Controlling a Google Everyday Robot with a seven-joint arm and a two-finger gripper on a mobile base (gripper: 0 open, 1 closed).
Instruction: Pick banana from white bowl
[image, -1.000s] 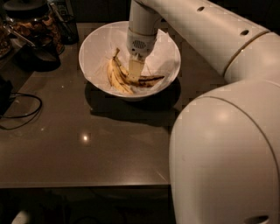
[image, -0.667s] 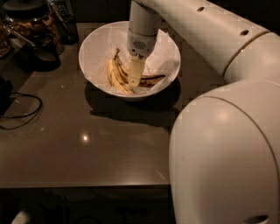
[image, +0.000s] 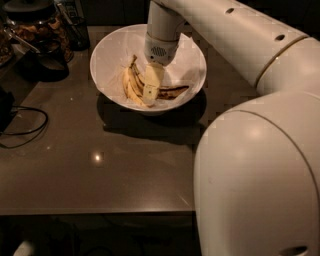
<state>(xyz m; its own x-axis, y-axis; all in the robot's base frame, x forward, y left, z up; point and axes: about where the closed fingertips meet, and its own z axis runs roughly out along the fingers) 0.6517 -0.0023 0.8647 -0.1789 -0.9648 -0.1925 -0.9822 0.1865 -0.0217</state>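
White and wide, the bowl (image: 102, 55) sits at the far middle of the dark table (image: 100, 170). Inside it, a paler banana (image: 129, 87) lies on the left. The spotted banana (image: 172, 92) runs right from under the gripper (image: 150, 94). Over the last second the gripper has stayed at about the same height. It seems to touch the bananas, but I cannot tell whether it is apart or clamped.

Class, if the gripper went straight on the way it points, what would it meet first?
Probably the banana in the white bowl; the gripper points down right above it, though depth is unclear.
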